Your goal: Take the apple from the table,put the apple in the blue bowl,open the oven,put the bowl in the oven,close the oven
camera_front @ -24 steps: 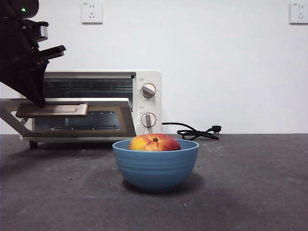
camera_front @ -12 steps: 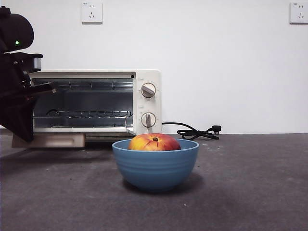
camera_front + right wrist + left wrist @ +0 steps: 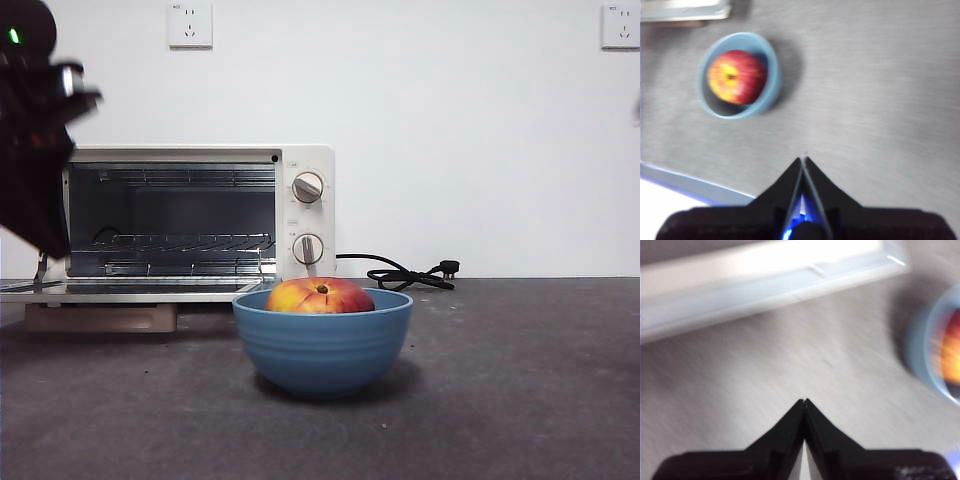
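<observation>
The apple [image 3: 320, 296] was kept in the bowl [image 3: 322, 345] before the opened oven [image 3: 200, 220], ready for loading, while both grippers, left gripper [image 3: 804, 401] and right gripper [image 3: 803, 158], were held closed and empty.

Colour rundown: the apple [image 3: 320, 296] is red with yellow-orange patches and a dark stem dimple, faint red streaks showing from above. It's in a medium-blue bowl [image 3: 322, 343] with faint horizontal ridges on the outside. The toaster oven [image 3: 200, 222] is cream-white, dark inside with silvery wire racks, plus two pale round knobs [image 3: 308, 187]. Its handle [image 3: 100, 317] is tan and the cord [image 3: 400, 273] is black. The table [image 3: 520, 400] is dark grey, matte, with pale specks. White wall [image 3: 460, 130] with white sockets [image 3: 190, 25]. Both hands, left hand [image 3: 804, 402] and right hand [image 3: 803, 159], are black, and there's a green light [image 3: 14, 36] on the dark arm.
</observation>
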